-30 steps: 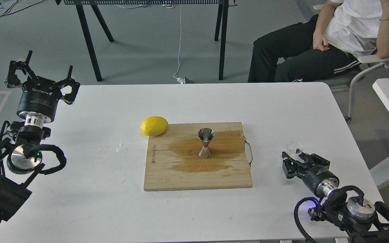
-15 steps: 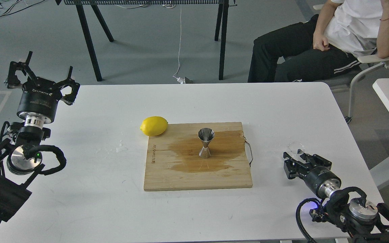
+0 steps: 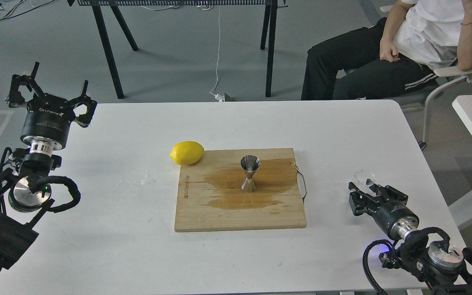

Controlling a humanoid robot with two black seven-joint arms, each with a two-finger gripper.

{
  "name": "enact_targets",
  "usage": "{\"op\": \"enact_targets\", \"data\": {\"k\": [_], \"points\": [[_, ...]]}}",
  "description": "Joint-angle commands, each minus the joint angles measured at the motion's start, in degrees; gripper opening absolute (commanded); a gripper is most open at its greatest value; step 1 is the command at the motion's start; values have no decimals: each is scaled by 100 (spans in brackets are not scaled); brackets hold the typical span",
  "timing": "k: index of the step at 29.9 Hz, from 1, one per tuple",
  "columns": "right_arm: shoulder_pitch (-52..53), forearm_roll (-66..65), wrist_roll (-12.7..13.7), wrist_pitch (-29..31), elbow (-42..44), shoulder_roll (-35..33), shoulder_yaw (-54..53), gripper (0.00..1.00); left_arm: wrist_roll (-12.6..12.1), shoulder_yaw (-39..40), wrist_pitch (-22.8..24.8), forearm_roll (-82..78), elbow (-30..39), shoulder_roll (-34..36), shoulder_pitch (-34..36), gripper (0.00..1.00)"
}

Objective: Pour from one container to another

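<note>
Cup: the tiny clear cup is sitting on the white table, near the right edge and well to the right of the wooden board.
Cup and right gripper: the right gripper is lying low on the table, and the cup is sitting just at its far end, touching or almost touching the fingertips.
Right gripper state: its two fingers are standing a little apart, but it is hard to tell if they are squeezing the cup or just sitting beside it.
Way to go: the steel jigger is standing to the left of the cup, so the cup needs to be travelling left over the board.
Nearer arm: the right arm is looking much nearer to the cup than the left one.
Left gripper: the left gripper is hanging up high at the far left with its fingers spread wide, holding nothing.
Cup look: it is round, see-through and very small, with a rim that is flaring out. Whether any liquid is sitting inside is too hard to see.
Jigger look: it is shiny, shaped like an hourglass, and standing upright in the middle of a wet brown patch on the board.
Lemon: the yellow lemon is resting at the far left corner of the board, away from the path.
Care: the cup is looking light and easy to knock over.
</note>
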State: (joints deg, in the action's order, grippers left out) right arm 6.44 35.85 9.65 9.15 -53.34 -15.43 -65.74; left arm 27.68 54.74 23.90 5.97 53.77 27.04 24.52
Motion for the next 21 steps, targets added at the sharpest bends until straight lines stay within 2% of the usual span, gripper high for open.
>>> {"op": "enact_targets", "data": {"k": [1,3,8,15,21], "points": [[7,-8,-7,-36,16,5,0,66,0,-7,0,0,2,3,0,100],[7,-8,-16,-45,16,5,0,77,0,2,0,0,-7,3,0,100],[-2,-8,-34,-45,25,5,0,89,0,-7,0,0,-7,3,0,100],[-11,-8,-60,-18,-19,-4,-9,94,0,2,0,0,2,3,0,100],[-283,-8,-60,-27,-826,-328,-298,94,0,2,9,0,2,12,-26,100]]}}
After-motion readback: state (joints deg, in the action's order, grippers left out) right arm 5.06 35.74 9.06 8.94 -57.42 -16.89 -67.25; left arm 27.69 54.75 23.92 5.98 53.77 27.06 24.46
